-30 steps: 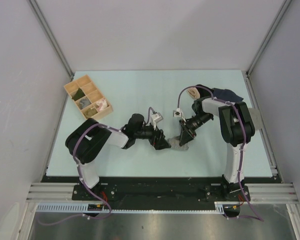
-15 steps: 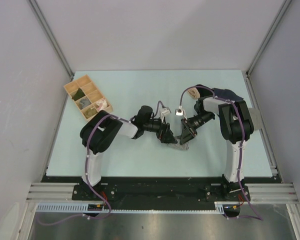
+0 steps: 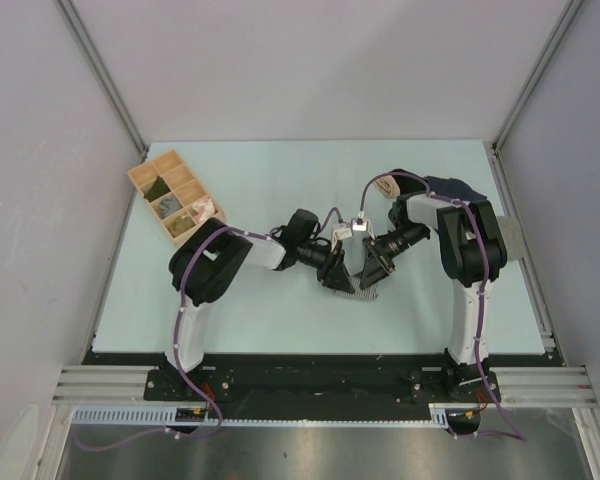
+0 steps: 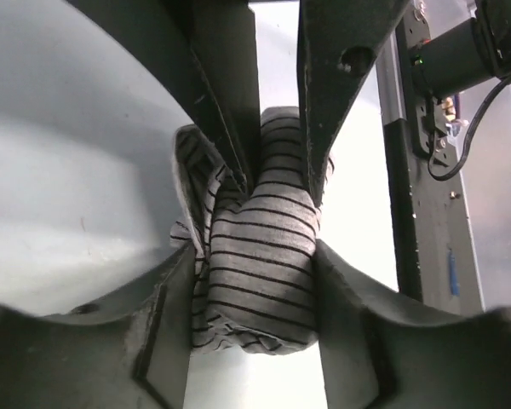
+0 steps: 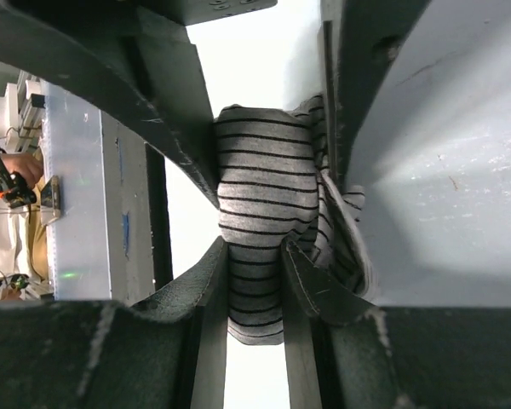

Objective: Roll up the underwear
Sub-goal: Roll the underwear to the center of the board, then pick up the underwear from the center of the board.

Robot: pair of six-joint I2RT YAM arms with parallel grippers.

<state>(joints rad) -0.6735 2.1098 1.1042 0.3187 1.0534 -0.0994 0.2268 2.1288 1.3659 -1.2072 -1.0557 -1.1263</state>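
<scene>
Grey striped knit, the underwear [image 4: 260,247] sits bundled into a roll mid-table [image 3: 260,180], where both arms meet. The right gripper [image 5: 254,256] pinches one end, and the left gripper [image 4: 255,290] clasps its flanks. To finish well, I would squeeze evenly, tuck the loose side flap inward, and let go one hand at a time so the roll cannot spring open.

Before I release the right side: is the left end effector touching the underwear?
Touching. Left wrist view: the left end effector has both fingers pressed against the underwear, no gap.
</scene>
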